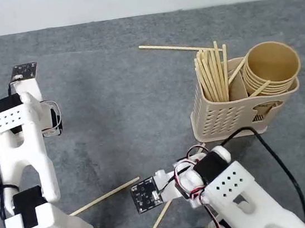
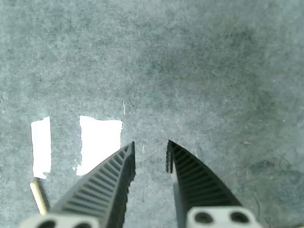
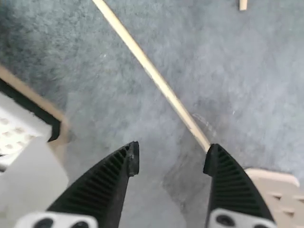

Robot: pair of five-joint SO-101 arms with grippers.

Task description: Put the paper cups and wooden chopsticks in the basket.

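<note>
A cream slotted basket (image 1: 229,119) stands at the right and holds a stack of paper cups (image 1: 272,67) and several wooden chopsticks (image 1: 212,72). One chopstick (image 1: 172,48) lies on the mat behind the basket. Two more lie at the front, one chopstick (image 1: 104,197) between the arms and another (image 1: 161,216) by the right arm (image 1: 223,180). My right gripper (image 3: 172,156) is open low over the mat, and a chopstick (image 3: 152,73) ends just beside one fingertip (image 3: 213,154). My left gripper (image 2: 149,152) hangs open over bare mat, holding nothing.
The left arm (image 1: 21,142) stretches along the left side of the grey mat. Two white tape patches (image 2: 97,140) and a wooden stick end (image 2: 38,194) lie near the left gripper. Another stick end (image 3: 243,4) lies beyond the right gripper.
</note>
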